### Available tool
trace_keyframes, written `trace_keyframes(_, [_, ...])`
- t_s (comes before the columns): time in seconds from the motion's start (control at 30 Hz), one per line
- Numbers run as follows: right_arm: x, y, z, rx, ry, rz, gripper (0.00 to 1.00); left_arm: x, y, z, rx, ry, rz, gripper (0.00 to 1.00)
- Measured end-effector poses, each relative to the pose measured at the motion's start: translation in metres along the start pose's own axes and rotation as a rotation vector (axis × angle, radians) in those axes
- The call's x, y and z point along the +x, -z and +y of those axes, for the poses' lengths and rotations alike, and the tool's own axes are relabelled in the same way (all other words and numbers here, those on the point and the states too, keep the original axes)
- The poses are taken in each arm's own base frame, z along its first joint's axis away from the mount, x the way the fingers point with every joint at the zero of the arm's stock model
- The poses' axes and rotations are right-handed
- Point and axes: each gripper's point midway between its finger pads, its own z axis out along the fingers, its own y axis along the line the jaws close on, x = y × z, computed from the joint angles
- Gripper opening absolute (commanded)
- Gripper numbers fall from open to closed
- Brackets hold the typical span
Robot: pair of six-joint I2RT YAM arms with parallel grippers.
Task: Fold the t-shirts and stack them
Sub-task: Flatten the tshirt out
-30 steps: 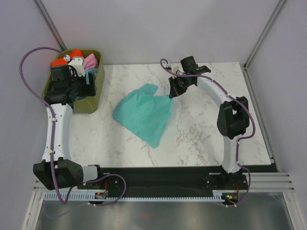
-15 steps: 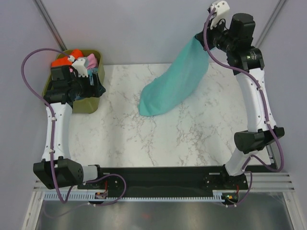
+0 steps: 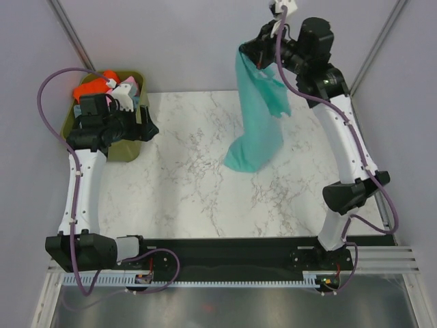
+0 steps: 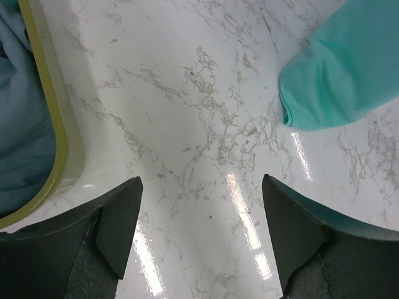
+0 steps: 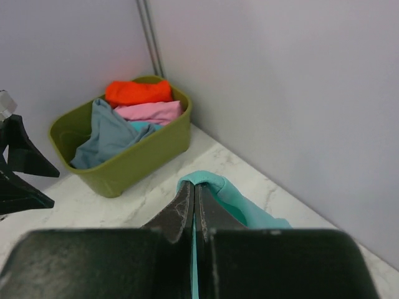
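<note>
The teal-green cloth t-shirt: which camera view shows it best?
The top external view: there the teal-green cloth t-shirt shows along its full length, hanging from the right pincer. The left wrist view shows only its lower end; the right wrist view shows only a small fold at the pincer's tip.

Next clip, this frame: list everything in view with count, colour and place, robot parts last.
teal-green t-shirt: one, hanging from the right gripper, lower end touching the table.
tub: one, olive-green, far-left corner of the table.
orange t-shirt: one, in the tub.
pink t-shirt: one, in the tub beside the orange one.
blue-grey t-shirt: one, crumpled in the tub.
light teal cloth: a sliver, in the tub.
table: one, white marble pattern.
left gripper: black, open, over bare table beside the tub.
right gripper: black, shut on the teal-green t-shirt, held high.
</note>
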Motion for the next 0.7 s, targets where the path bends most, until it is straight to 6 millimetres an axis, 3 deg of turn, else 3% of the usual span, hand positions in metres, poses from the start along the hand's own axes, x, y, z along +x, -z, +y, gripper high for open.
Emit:
trace_keyframes(0.1, [0.042,-0.037,0.006,-0.05,-0.066,0.063,0.0,0.003,0.002,-0.005,0.01,-0.013,0.016,0.85])
trace_keyframes(0.17, [0.079,-0.062,-0.003,-0.047,-0.106,0.118,0.0,0.006,0.003,-0.007,0.018,-0.017,0.031,0.85])
trace_keyframes(0.3, [0.155,-0.096,-0.035,0.022,-0.154,0.232,0.0,0.012,0.003,-0.015,0.04,-0.049,0.057,0.84])
trace_keyframes(0.43, [0.211,-0.103,-0.079,0.139,-0.218,0.314,0.0,0.022,-0.003,-0.042,0.113,-0.103,0.097,0.84])
trace_keyframes(0.53, [0.219,-0.089,-0.122,0.241,-0.24,0.322,0.0,0.044,-0.015,-0.06,0.172,-0.124,0.167,0.84])
trace_keyframes(0.6, [0.209,-0.077,-0.144,0.283,-0.243,0.302,0.0,0.06,-0.028,-0.064,0.197,-0.117,0.23,0.84])
trace_keyframes(0.7, [0.179,-0.052,-0.166,0.321,-0.24,0.254,0.0,0.089,-0.054,-0.06,0.214,-0.08,0.35,0.84])
